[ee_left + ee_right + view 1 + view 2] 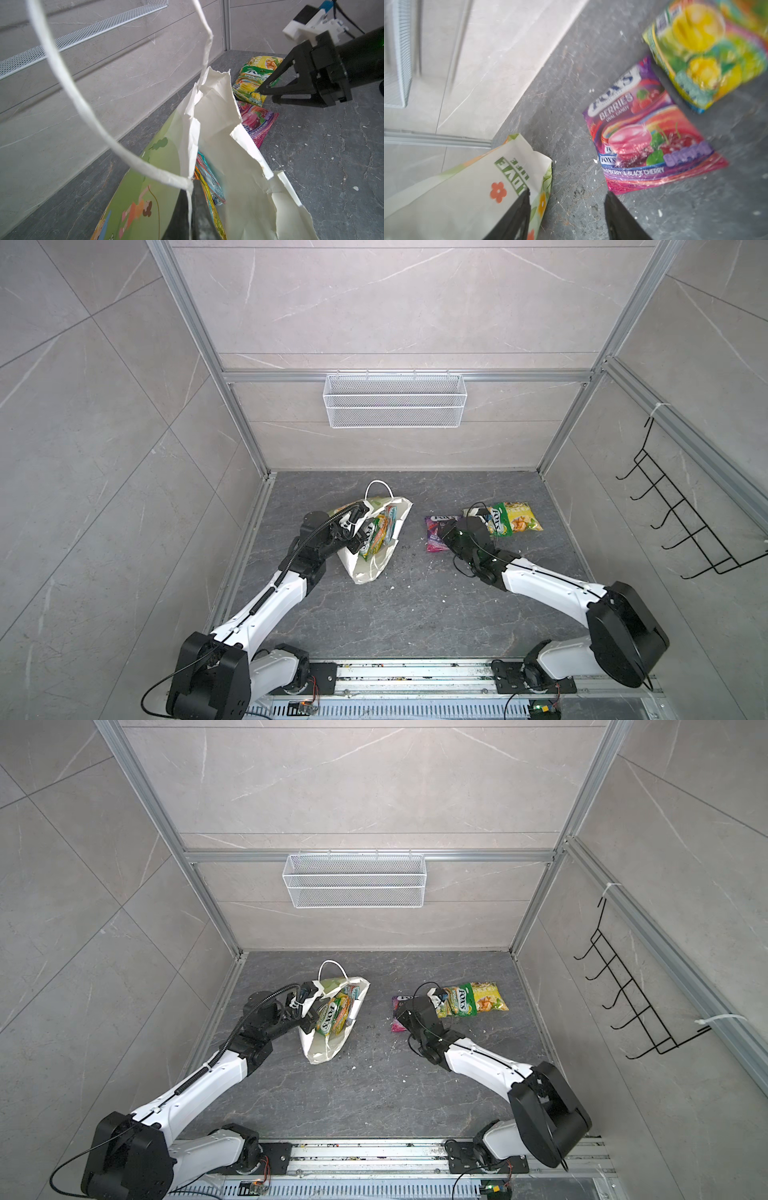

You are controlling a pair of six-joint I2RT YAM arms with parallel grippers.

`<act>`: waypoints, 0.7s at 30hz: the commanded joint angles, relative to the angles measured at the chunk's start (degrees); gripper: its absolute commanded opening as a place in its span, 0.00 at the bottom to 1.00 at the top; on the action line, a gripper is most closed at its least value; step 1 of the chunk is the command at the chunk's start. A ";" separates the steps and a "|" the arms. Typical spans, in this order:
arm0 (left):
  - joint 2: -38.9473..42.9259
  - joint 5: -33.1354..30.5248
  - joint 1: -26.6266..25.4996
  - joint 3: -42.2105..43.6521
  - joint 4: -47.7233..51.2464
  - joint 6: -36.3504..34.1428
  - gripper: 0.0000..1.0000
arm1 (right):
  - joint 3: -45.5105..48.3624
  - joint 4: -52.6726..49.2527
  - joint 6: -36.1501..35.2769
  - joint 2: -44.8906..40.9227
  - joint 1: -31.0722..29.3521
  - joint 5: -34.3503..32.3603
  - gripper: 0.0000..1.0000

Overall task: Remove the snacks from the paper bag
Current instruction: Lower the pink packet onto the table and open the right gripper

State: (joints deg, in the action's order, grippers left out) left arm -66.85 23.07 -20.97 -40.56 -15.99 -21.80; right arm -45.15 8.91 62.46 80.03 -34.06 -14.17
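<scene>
Tall white paper carrier bag with pale green printed faces (pixel 368 572): sits tilted on the dark grey stone-look table (pixel 374 622), left of centre, mouth open upward.

Left fingers (pixel 200 209): clenched on the bag's near rim, with the paper pinched between them.

Inside the bag: several glossy snack pouches (pixel 374 537), with green, orange and teal edges showing. The count is unclear.

Out on the table, right of the bag and apart from it: a flat purple "FOX'S" berries pouch (pixel 650 143). Just beyond it lies a green-and-yellow glossy pouch (pixel 513 518). Cannot tell whether these two touch.

Right fingers (pixel 618 218): released, spread apart and grasping nothing. They are above the table, close to the purple pouch.

White wire mesh basket (pixel 395 406): hangs on the back wall, well apart from the bag.
</scene>
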 commanded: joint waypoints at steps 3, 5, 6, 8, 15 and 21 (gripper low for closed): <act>0.06 3.73 -0.47 -0.82 -4.64 1.76 0.00 | -12.48 -17.57 -18.82 4.21 -0.48 3.22 0.47; -0.12 3.89 -0.47 -1.02 -4.66 1.94 0.00 | -19.43 -26.27 -24.75 9.38 -0.48 5.10 0.36; -0.20 3.98 -0.47 -1.02 -4.77 2.10 0.00 | -21.23 -29.41 -26.31 10.95 -0.48 4.79 0.33; -0.21 4.08 -0.47 -0.95 -5.17 2.51 0.00 | -22.61 -32.44 -29.53 13.61 -0.39 4.59 0.31; 0.49 3.33 -0.47 -0.93 -4.89 2.33 0.00 | -21.06 -39.58 -32.78 16.29 -0.33 3.76 0.30; -0.04 3.85 -0.47 -1.37 -5.11 2.89 0.00 | -21.40 -39.76 -31.56 21.72 -0.07 6.18 0.31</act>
State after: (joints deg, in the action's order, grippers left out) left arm -67.02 23.27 -20.97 -40.56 -16.73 -20.18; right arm -66.00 -28.05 31.64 99.74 -34.17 -8.86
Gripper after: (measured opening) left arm 0.049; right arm 0.310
